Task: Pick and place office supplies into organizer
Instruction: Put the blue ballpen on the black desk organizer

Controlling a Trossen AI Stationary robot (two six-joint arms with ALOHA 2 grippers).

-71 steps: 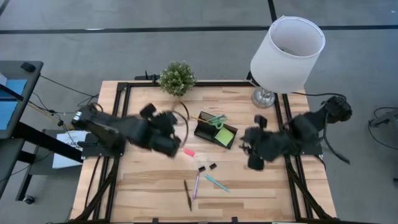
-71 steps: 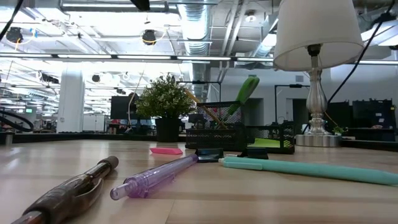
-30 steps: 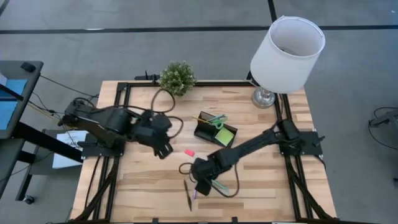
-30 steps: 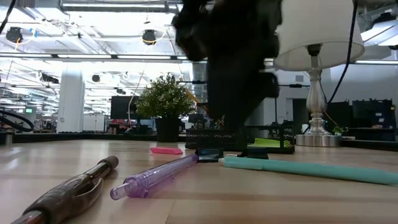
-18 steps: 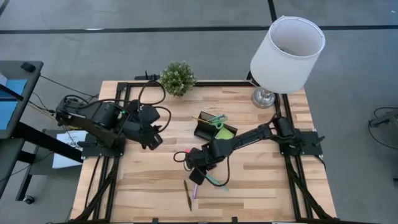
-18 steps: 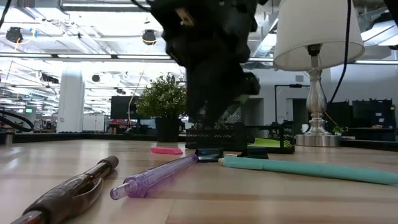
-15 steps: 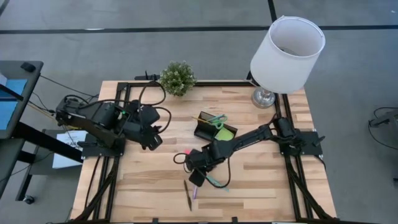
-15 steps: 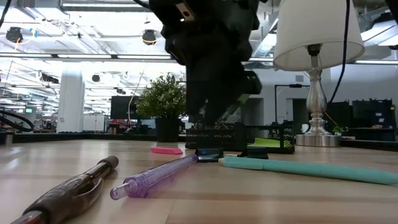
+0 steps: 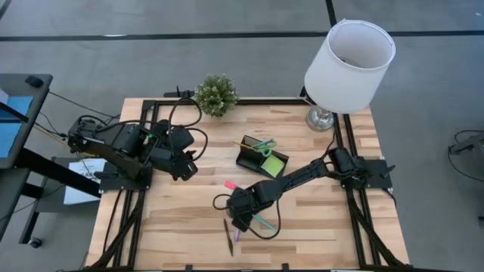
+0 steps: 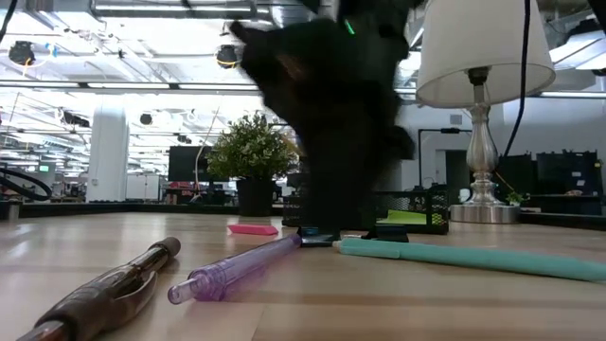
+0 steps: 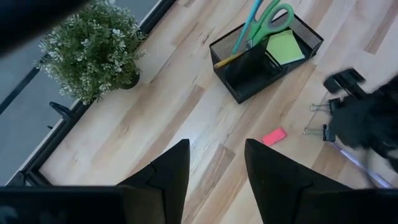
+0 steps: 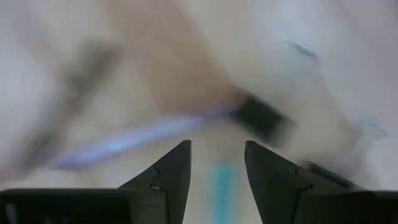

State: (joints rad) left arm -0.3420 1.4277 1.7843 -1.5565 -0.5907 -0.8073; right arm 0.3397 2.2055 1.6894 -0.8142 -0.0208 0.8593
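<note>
Low view: right gripper (image 10: 327, 223), jaws spread, blocks the organizer (image 9: 262, 158) beside the lamp (image 10: 483, 104).

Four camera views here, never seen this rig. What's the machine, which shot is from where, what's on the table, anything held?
Two dark robot arms work at a wooden table. One picture looks straight down, one sits at tabletop height, and one rides on each wrist. The left gripper waits open and empty near the potted plant. The right gripper hangs open, holding nothing, over the purple pen, teal pen and binder clips; a brown pen and pink eraser lie nearby. The black organizer holds scissors and sticky notes, beside a lamp.
</note>
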